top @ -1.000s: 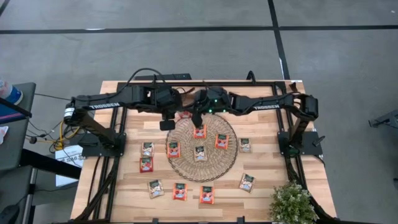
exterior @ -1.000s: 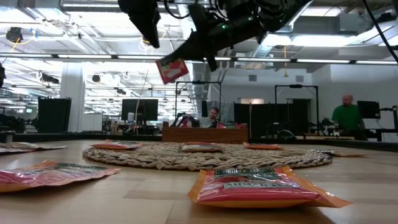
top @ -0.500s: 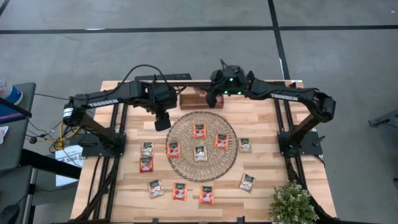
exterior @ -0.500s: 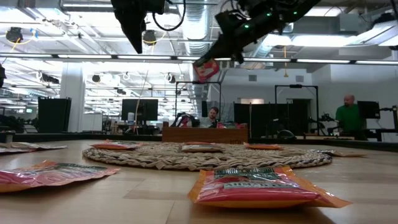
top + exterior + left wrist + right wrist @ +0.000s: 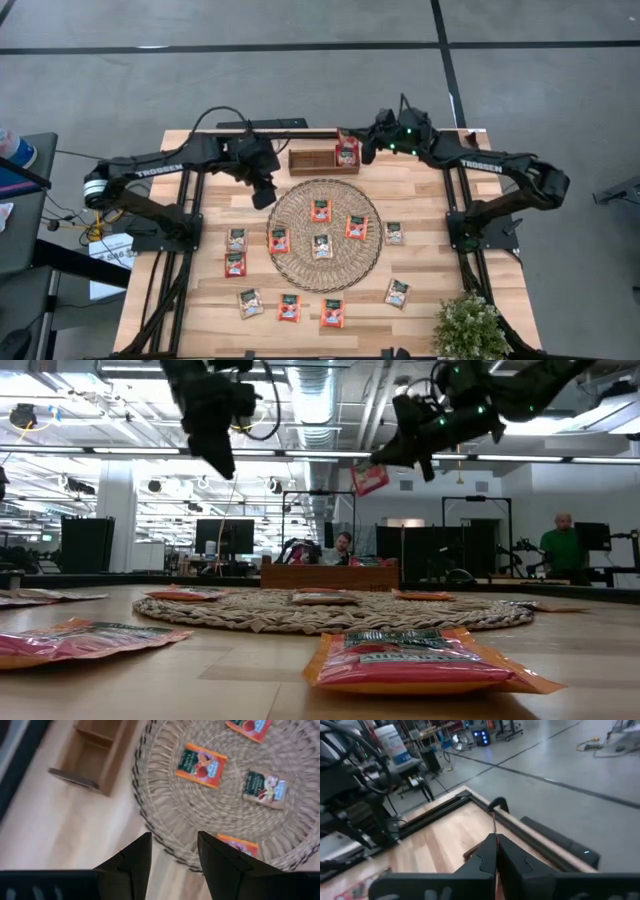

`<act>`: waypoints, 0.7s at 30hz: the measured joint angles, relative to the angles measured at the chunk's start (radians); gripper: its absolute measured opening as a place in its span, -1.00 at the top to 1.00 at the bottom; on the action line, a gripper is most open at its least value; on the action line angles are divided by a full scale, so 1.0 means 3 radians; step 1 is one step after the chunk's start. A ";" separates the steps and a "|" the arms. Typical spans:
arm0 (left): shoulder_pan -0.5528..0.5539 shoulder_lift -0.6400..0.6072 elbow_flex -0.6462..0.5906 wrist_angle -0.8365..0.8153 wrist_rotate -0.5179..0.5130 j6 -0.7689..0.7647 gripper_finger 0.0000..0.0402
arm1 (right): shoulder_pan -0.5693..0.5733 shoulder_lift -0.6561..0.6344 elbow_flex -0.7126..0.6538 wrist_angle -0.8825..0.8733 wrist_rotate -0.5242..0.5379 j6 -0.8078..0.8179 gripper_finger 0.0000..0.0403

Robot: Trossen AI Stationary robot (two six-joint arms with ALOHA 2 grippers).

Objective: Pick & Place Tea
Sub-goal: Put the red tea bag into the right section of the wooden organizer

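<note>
A red-orange tea sachet [image 5: 347,153] is pinched in the right gripper [image 5: 358,152], held in the air right above the brown wooden tray [image 5: 310,163] at the far edge of the table [image 5: 430,250]. In the low view the sachet [image 5: 370,479] hangs thin and tilted under the dark fingers, well clear of the tabletop. From the right wrist view only its edge is seen, a thin red line between the clenched fingers [image 5: 485,857].

The left gripper [image 5: 263,196] is hovering just off the mat's edge, on the tray's side, with its fingers parted and nothing between them. In its wrist view the two dark, wedge-shaped fingers [image 5: 132,860] are seen over the coiled, braided rim of the mat [image 5: 200,810].

The round woven mat [image 5: 323,235] is sat mid-table on pale wood planks. Four flat square sachets are laid on it: three red-orange and one pale grey-green in the middle [image 5: 321,245]. More sachets are scattered flat on the bare wood around it, some red-orange, some pale ones. The tray is a long box with straight walls and dividers. A small bushy green plant [image 5: 468,327] is parked at the near right corner.
</note>
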 joint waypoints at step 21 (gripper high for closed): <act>0.0185 -0.0564 -0.1394 0.1512 0.0441 -0.0513 0.25 | -0.0159 0.0866 -0.0194 0.0683 0.0090 0.0092 1.00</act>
